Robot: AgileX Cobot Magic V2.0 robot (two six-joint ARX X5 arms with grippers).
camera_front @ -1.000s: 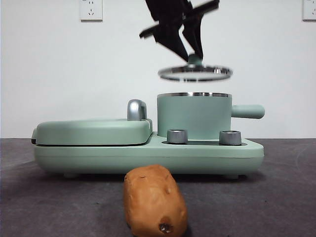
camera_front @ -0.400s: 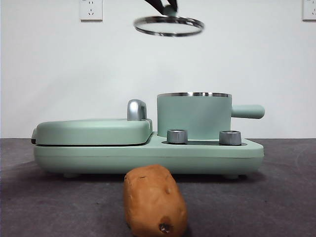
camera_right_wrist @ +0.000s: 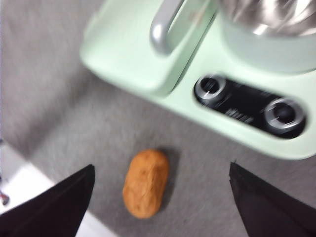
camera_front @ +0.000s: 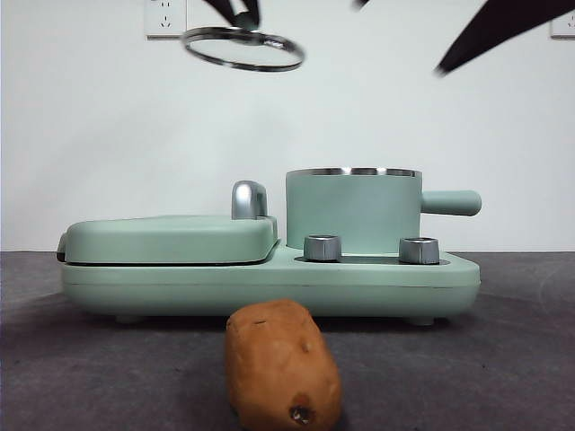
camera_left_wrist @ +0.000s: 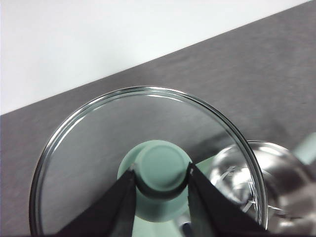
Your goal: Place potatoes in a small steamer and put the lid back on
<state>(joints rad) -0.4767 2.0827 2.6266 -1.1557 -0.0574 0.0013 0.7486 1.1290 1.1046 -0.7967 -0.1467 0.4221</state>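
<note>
Right gripper (camera_right_wrist: 160, 207) spread wide above potato (camera_right_wrist: 145, 183) (steamer (camera_right_wrist: 269, 37) beyond)

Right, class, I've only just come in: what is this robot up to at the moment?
The left pincer is shut on the knob of the glass lid, holding it high above the flat griddle, away from the small steamer, which stands open. The right pincer hangs open above the potato, which lies on the table in front of the appliance, not yet picked up.

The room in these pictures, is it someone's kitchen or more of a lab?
Probably a test bench, not a home kitchen. A mint-green cooker and one potato sit alone on a dark grey table before a bare white wall with sockets, and the left gripper holds the pot's lid aloft.
</note>
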